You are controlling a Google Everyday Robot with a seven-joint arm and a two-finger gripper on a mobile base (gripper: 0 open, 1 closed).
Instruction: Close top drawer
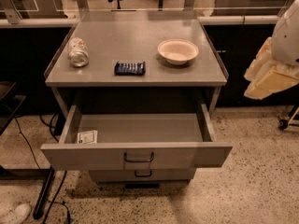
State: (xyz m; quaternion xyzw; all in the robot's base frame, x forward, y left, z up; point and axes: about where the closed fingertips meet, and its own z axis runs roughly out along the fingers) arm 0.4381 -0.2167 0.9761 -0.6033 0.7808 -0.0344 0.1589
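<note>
— Where is the top drawer?
— I see the top drawer (93, 157) pulled well out from under the grey surface (135, 36), its handle (138, 158) at the centre of the front. A small white card (87, 136) lies in its front left corner.
— And the gripper?
— The gripper (265, 78) hangs at the right edge of my view, well apart from the drawer. Released or clenched, I cannot tell.
— What's on top?
— A can (78, 52) on its side at left, a dark packet (130, 68) near the front edge, and a bowl (177, 51) at right.
</note>
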